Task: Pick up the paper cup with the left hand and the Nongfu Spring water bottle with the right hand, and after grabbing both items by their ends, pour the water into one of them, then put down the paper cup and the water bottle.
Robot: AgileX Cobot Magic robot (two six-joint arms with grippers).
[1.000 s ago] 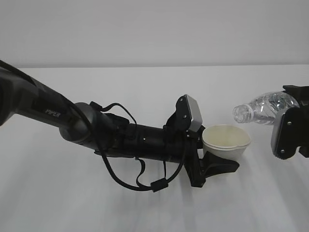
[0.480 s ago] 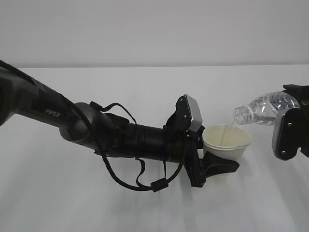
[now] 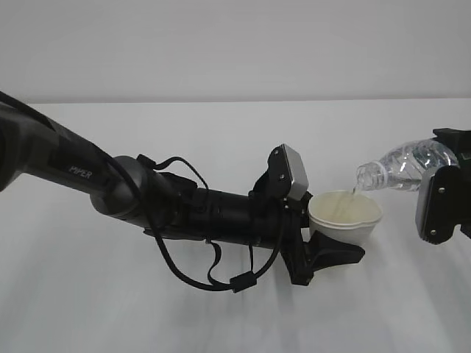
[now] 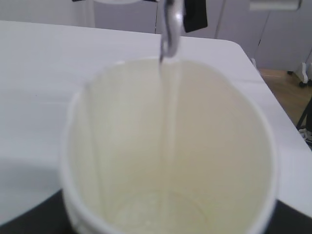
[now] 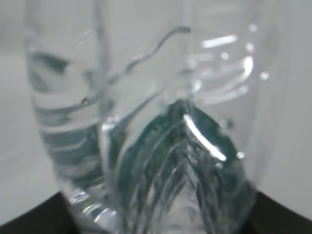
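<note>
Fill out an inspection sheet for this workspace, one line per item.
Surface: white table, bare where visible.
Cup: upright, held by the left end effector; a thin stream of water falls into it.
Bottle: uncapped, tilted mouth-down over the cup's rim, held by the right end effector.
Clutter: nothing seen.
End effectors: both closed on their items.
Cables: black loops hanging under the left arm, clear of the cup.
Surroundings: plain pale wall; wooden floor beyond the table edge.

Tilted Nongfu Spring water bottle (image 3: 403, 165) pours water (image 3: 354, 194) into paper cup (image 3: 346, 215) held by left hand (image 3: 324, 243).
</note>
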